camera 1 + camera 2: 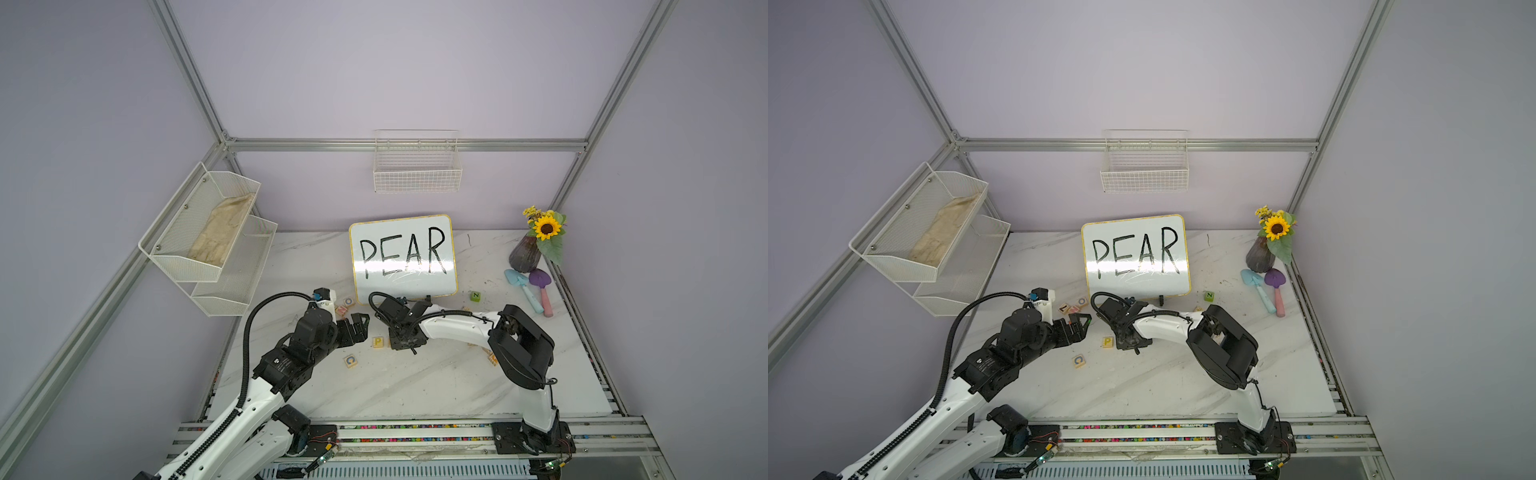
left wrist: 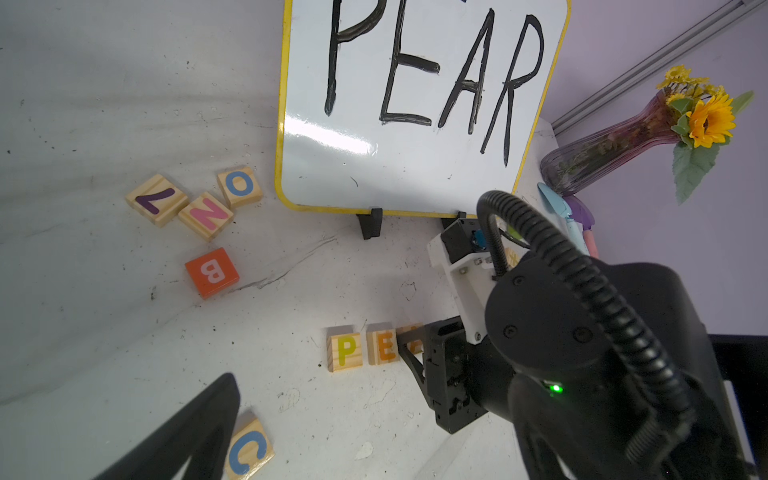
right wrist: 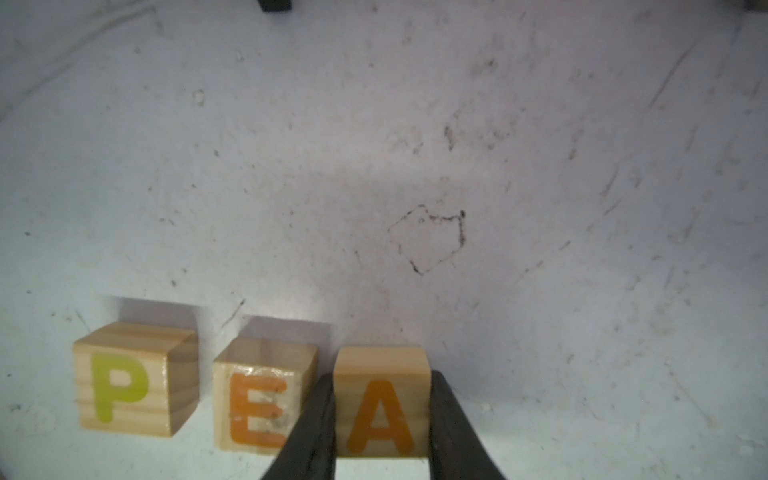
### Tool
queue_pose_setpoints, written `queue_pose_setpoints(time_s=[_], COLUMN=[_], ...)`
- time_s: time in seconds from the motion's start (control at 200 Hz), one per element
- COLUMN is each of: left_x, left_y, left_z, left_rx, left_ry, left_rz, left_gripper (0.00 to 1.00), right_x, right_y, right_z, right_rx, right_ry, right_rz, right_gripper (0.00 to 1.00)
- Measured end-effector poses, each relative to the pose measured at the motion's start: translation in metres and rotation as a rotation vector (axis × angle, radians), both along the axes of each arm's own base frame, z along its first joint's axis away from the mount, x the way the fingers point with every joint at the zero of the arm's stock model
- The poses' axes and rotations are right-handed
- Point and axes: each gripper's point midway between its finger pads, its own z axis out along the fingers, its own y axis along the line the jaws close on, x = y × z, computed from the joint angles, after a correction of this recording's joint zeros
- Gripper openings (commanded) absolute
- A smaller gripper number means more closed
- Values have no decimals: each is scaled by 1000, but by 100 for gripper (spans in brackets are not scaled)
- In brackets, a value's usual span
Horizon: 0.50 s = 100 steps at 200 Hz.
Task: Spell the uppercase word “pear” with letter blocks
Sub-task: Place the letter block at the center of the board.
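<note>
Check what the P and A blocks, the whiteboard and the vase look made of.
P block, A block: light wood, likely pine; grain lines show, letters look printed or stuck on. Whiteboard: glossy white surface, glare streak; yellow rim, probably plastic. Vase: ribbed, translucent purple, stems visible inside; glass or plastic, can't tell.

The marble table [image 1: 415,386] bears a whiteboard [image 1: 401,257], vase [image 1: 524,257], blue shovel [image 1: 515,277], purple shovel [image 1: 540,277] and blocks: P [image 1: 377,341] just beside E [image 2: 384,347], C [image 1: 350,360], B [image 2: 212,272], O [image 2: 240,186], green N [image 1: 476,296].
</note>
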Motion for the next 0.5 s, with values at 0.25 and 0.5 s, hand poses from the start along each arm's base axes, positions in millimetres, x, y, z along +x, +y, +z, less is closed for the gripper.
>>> queue_pose_setpoints(time_s=[0.25, 0.5], left_x=[0, 0], left_y=[0, 0], left_z=[0, -2], left_rx=[-1, 1], left_ry=[1, 4], left_rz=[-2, -2], left_gripper=[100, 100], right_x=[-2, -2], right_y=[0, 0], right_z=[0, 0], right_rx=[-5, -4], right_ry=[-3, -3], right_rz=[-2, -4], right_gripper=[29, 29])
